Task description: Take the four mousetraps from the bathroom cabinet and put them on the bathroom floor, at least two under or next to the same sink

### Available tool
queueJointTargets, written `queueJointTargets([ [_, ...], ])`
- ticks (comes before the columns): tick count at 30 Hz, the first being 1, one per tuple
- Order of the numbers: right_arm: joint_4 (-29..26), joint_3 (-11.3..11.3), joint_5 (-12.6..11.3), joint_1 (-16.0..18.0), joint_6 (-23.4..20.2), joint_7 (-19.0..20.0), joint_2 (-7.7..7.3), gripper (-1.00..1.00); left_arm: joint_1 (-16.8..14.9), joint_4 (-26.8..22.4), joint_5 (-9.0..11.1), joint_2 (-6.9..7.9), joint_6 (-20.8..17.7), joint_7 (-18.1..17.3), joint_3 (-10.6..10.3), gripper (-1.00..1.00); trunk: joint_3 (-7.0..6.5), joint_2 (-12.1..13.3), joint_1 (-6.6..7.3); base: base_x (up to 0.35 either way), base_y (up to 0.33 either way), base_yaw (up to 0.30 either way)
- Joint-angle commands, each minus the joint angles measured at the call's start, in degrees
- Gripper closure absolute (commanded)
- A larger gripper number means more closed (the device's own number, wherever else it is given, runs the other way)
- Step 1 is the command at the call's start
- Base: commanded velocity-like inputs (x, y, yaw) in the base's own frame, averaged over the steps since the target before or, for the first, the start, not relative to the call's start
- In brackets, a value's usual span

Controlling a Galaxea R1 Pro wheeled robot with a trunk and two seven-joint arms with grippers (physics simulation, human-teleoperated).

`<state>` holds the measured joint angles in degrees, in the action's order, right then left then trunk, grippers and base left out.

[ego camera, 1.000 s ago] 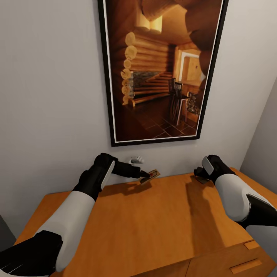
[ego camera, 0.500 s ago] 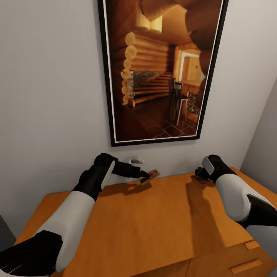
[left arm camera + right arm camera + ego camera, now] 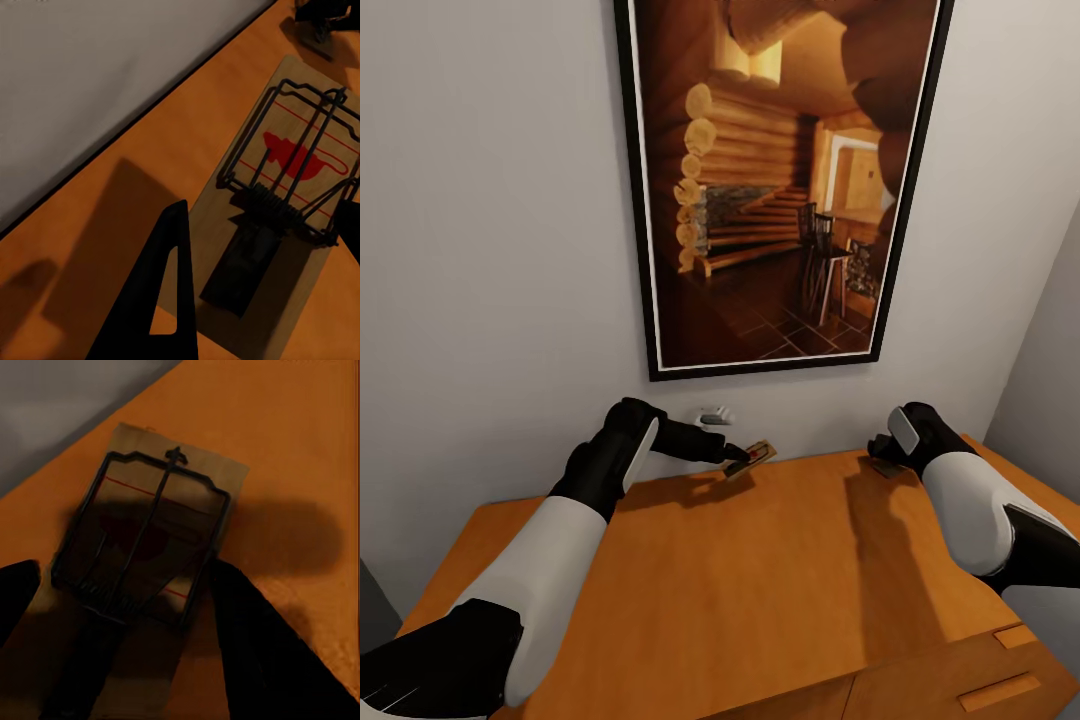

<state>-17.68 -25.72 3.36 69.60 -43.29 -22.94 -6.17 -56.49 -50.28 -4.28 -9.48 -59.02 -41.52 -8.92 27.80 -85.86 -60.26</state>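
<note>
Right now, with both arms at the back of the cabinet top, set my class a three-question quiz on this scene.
1. True or false: the left gripper holds a mousetrap tilted above the cabinet.
2. What hangs on the wall? A) mirror B) framed picture C) shelf
3. In the right wrist view, the second mousetrap lies between the gripper's ____.

Key: 1 true; 2 B; 3 fingers.
</note>
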Motion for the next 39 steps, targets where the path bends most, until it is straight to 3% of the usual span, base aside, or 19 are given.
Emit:
queueJointTargets([
  [1, 4.4, -0.4, 0.5, 0.0, -0.3, -0.1, 0.03, 1.0, 0.0, -0.1, -0.5, -0.01, -0.2, -0.4, 0.0, 1.0, 0.08, 0.0, -0.01, 0.0, 0.0, 0.0],
  [23, 3.7, -0.4, 0.9, 0.0, -1.7, 0.1, -0.41, 1.0, 0.0, -0.1, -0.5, -0.03, -0.2, -0.4, 0.0, 1.0, 0.08, 0.0, -0.01, 0.0, 0.0, 0.0],
  [26, 2.0, -0.4, 1.1, 0.0, -6.2, 0.2, -0.57, 1.0, -0.1, -0.1, -0.5, -0.02, -0.2, -0.4, 0.0, 1.0, 0.08, 0.0, -0.01, 0.0, 0.0, 0.0],
  [32, -7.6, -0.1, 0.7, 0.0, -16.7, 0.5, -1.55, 1.0, 0.0, -0.1, -0.5, -0.01, -0.2, -0.4, -0.1, 1.0, 0.08, 0.0, -0.01, 0.0, 0.0, 0.0],
  [35, -12.9, 0.1, 0.5, 0.0, -16.7, 0.6, -2.85, 1.0, 0.0, -0.1, -0.5, -0.01, -0.2, -0.4, -0.1, 1.0, 0.08, 0.0, -0.01, 0.0, 0.0, 0.0],
  [39, -15.9, 0.2, 0.4, 0.0, -16.7, 0.7, -4.15, 1.0, 0.0, -0.1, -0.5, -0.01, -0.2, -0.3, -0.1, 1.0, 0.08, 0.0, -0.01, 0.0, 0.0, 0.0],
])
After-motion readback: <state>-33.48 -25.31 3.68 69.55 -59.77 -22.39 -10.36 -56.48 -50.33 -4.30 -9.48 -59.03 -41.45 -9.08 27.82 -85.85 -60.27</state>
